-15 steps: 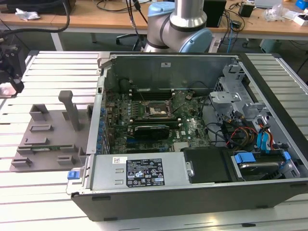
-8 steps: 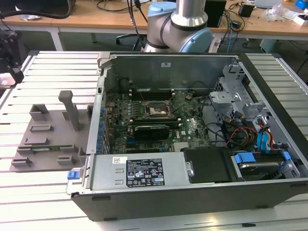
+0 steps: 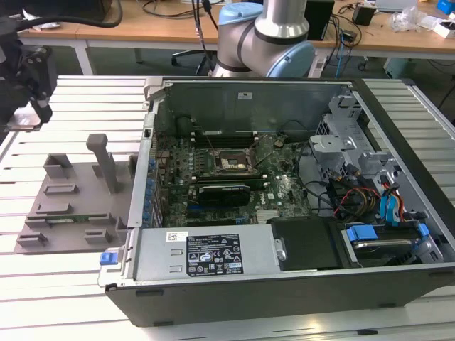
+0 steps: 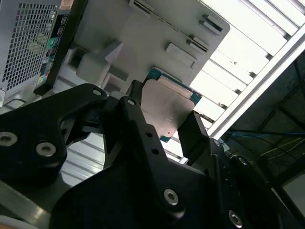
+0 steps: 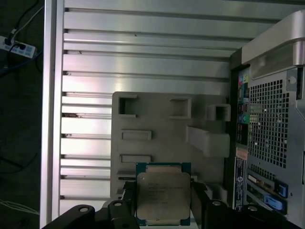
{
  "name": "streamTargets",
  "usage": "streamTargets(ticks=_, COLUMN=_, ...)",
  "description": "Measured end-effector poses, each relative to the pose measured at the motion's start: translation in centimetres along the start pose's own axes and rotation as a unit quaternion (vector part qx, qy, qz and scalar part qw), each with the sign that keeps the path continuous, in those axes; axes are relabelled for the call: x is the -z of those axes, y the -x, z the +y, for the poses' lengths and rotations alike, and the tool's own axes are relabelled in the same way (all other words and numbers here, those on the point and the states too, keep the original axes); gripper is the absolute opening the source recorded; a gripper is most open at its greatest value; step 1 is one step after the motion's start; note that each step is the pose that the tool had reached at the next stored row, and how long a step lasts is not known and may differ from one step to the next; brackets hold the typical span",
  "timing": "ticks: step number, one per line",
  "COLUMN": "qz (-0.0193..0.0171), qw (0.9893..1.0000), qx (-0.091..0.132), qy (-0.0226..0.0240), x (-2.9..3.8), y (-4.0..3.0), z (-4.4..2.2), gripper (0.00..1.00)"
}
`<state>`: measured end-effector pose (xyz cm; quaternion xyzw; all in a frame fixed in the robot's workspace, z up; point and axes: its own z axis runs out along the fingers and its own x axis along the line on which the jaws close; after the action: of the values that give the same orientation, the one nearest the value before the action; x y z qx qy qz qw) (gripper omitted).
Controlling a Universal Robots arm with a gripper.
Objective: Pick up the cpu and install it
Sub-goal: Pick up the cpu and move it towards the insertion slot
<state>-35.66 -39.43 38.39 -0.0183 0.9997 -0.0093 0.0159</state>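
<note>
currently the gripper (image 5: pixel 163 205) is closed just far enough to pinch the cpu (image 5: pixel 163 193) by two opposite edges, w/ the metal lid facing the first wrist cam. in both wrist views the chip hangs in the air over the grey holder plate (image 5: pixel 162 119), outside the pc case (image 3: pixel 284 284) and beside its rear panel.

risks, imo: it's an edge-only grip on a thin chip, so a knock on the case wall going in could make it slip or twist. any tilt or wrong orientation at the socket (image 3: pixel 231 162) could bend contacts. can't tell if the socket bracket is open.

the holder plate has several shallow pockets, most look empty. one slot holds a thin greenish strip (image 3: pixel 67 220), maybe a memory stick.

the case is lid-off, w/ motherboard (image 3: pixel 284 192), black expansion card (image 3: pixel 224 192), drive cage (image 3: pixel 341 142) and cables (image 3: pixel 355 195) inside. the socket has no chip that i can see.
</note>
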Motion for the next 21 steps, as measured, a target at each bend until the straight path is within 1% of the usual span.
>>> streamTargets(ticks=1, qz=0.0, qw=1.0, qx=0.0, qy=0.0, x=-0.02, y=0.4, z=-0.02, gripper=0.55)
streamTargets(ticks=9, qz=0.0, qw=1.0, qx=0.0, qy=0.0, x=-0.08, y=2.58, z=-0.09, gripper=0.55)
streamTargets(ticks=11, qz=0.0, qw=1.0, qx=0.0, qy=-0.0001, x=-0.11, y=3.42, z=-0.13, gripper=0.55)
streamTargets(ticks=17, qz=0.0, qw=1.0, qx=0.0, qy=0.0, x=-0.15, y=4.99, z=-0.18, gripper=0.55)
streamTargets(ticks=21, qz=0.0, qw=1.0, qx=0.0, qy=0.0, x=-0.2, y=6.43, z=-0.24, gripper=0.55)
